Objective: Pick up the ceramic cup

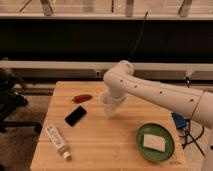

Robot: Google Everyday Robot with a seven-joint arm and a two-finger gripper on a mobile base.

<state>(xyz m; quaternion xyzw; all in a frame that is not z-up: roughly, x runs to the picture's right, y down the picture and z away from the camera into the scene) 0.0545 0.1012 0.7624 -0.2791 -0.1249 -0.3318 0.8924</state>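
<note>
The white ceramic cup (108, 105) is at the back middle of the wooden table (107, 145). It looks slightly tilted, with its base just above the tabletop. My gripper (112, 101) comes down from the white arm (160, 95) that reaches in from the right. It is shut on the ceramic cup, and the wrist hides the cup's right side.
A black phone (75, 115) lies left of the cup, with a reddish-brown item (81, 98) behind it. A white tube (56, 141) lies at the front left. A green plate (155, 142) holding a white block sits at the front right. A black chair (10, 95) stands to the left.
</note>
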